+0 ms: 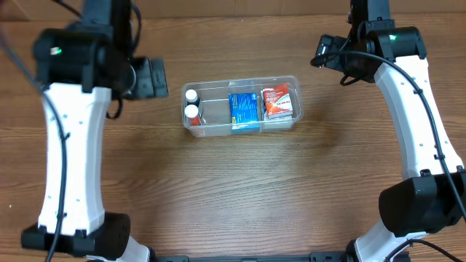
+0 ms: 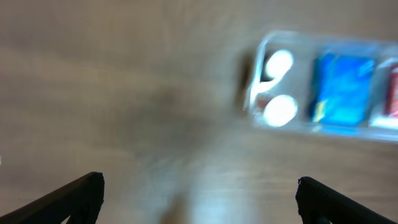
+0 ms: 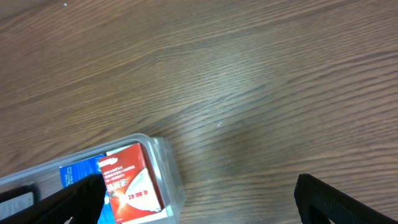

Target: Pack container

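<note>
The clear plastic container (image 1: 241, 78) stands on the wooden table at centre back. Inside it are two small white-capped bottles (image 1: 191, 103) at its left end, a blue box (image 1: 245, 110) in the middle and a red box (image 1: 279, 101) at its right end. My left gripper (image 1: 149, 78) is raised left of the container, open and empty; its view (image 2: 199, 196) is blurred and shows the container (image 2: 264, 46) at the upper right. My right gripper (image 1: 325, 52) is raised right of the container, open and empty (image 3: 196, 199), with the red box (image 3: 130, 183) at its lower left.
Bare wooden tabletop (image 1: 240, 189) lies in front of and around the container. The arms' white links stand at the left and right sides of the table.
</note>
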You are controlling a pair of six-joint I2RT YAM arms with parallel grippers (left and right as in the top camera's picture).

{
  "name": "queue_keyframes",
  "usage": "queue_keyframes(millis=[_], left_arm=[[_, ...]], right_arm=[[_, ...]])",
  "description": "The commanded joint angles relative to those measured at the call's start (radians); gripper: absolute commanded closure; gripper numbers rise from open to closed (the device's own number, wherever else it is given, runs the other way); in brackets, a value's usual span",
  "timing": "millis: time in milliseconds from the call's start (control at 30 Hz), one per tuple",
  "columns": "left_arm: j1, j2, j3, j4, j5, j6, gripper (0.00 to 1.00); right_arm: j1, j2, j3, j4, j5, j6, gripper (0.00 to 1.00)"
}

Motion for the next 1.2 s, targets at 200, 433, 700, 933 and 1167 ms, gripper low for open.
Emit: queue_keyframes(millis=[200, 433, 700, 933, 1167], left_arm=[[0.005, -0.587, -0.679, 0.422, -0.043, 0.113, 0.00], [0.005, -0.982, -1.039, 0.651, -0.275, 0.033, 0.00], [0.005, -0.966, -1.100, 0.648, -0.364, -0.024, 0.00], [0.005, -0.926, -1.100, 0.645, -0.364, -0.024, 0.00], [0.005, -0.898, -1.100, 0.644, -0.364, -0.024, 0.00]], right_arm=[[0.004, -0.055, -0.024, -0.011, 0.022, 0.002, 0.01], [0.004, -0.317, -0.382, 0.171, 0.023, 0.001, 0.01], [0.004, -0.599, -0.666, 0.307, 0.060, -0.022, 0.00], [0.004, -0.598, -0.666, 0.301, 0.048, -0.021, 0.00], [0.004, -0.597, -0.666, 0.287, 0.036, -0.022, 0.00]])
